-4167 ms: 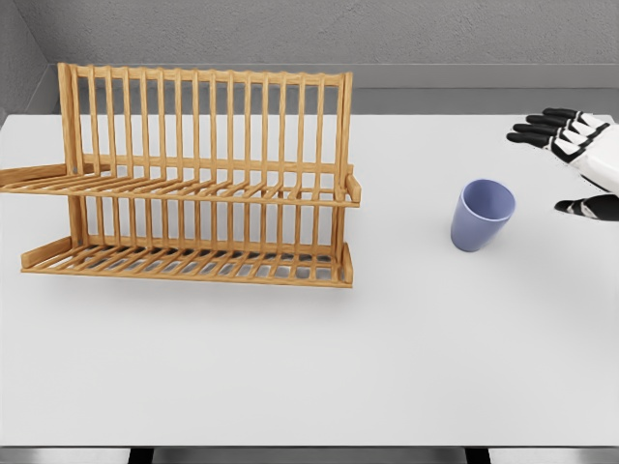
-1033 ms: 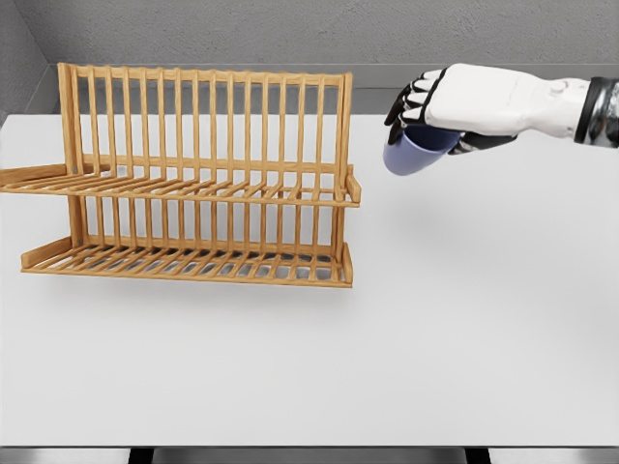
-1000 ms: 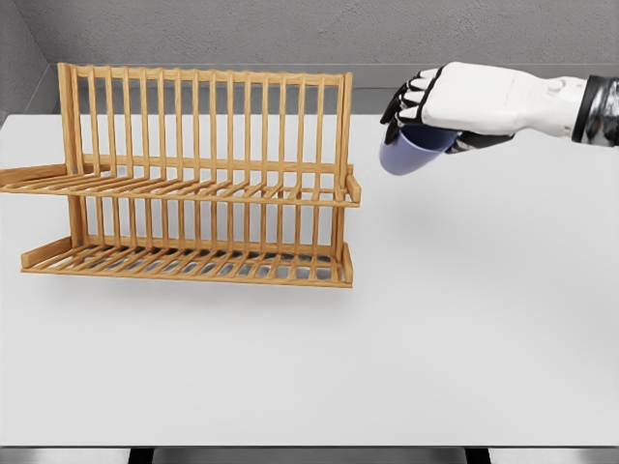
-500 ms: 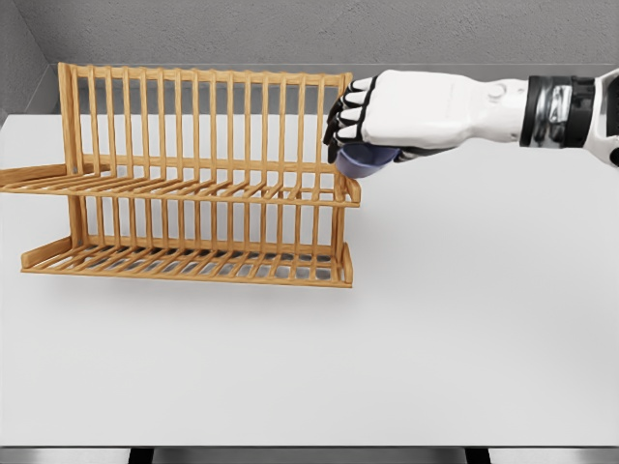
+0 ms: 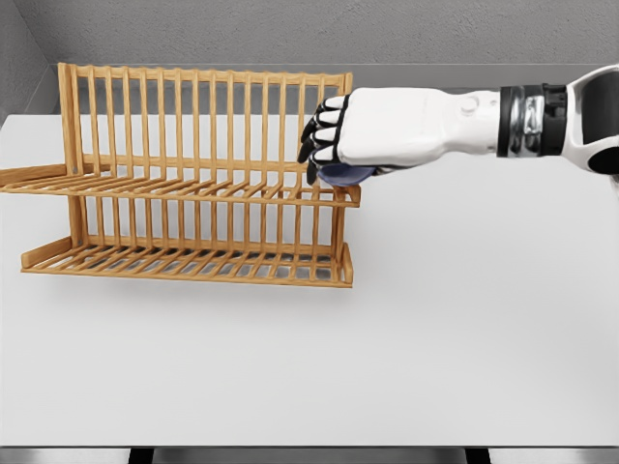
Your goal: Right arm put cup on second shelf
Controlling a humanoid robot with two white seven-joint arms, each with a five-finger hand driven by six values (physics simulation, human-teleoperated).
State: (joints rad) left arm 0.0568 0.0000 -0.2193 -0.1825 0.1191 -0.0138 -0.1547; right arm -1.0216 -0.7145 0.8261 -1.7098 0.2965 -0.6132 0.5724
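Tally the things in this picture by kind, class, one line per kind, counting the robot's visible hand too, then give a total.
Wooden rack: 1
Blue cup, held in the right hand: 1
Right hand: 1
White table: 1
Total: 4

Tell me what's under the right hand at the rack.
The blue cup, gripped by the right hand, sits just above the rack's upper shelf at its right end. The hand covers most of it; contact unclear.
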